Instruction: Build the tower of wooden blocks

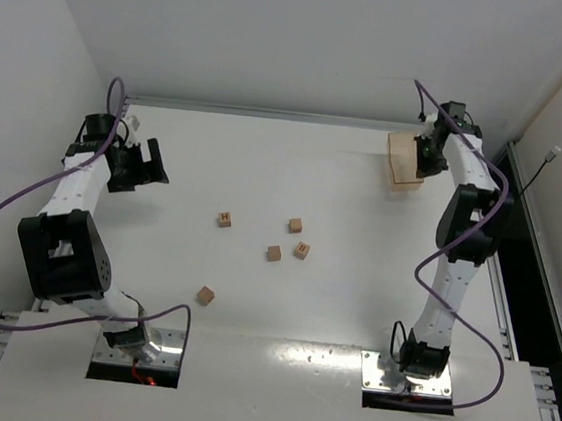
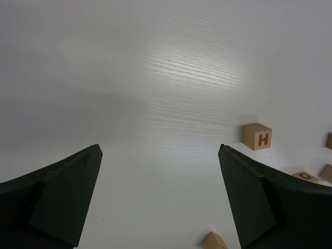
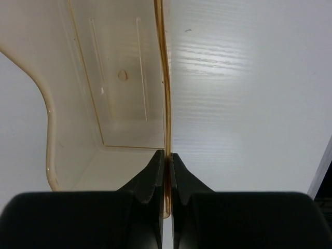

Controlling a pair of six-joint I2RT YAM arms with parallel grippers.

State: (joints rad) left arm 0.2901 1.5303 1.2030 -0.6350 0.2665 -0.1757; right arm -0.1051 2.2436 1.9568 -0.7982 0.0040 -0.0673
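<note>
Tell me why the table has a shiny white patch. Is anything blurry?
Left wrist view: glare streaks the table; the H block looks sharp. Right wrist view: another glare patch, nothing badly blurred. Top view: even light, only faint shadows.

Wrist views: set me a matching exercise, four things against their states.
Things:
1 left claw
2 right claw
3 tray
4 H block

States:
a gripped by one wall
b wide open, holding nothing
c loose on the table
d shut on a thin wall

Pairs: 1-b, 2-d, 3-a, 4-c
</note>
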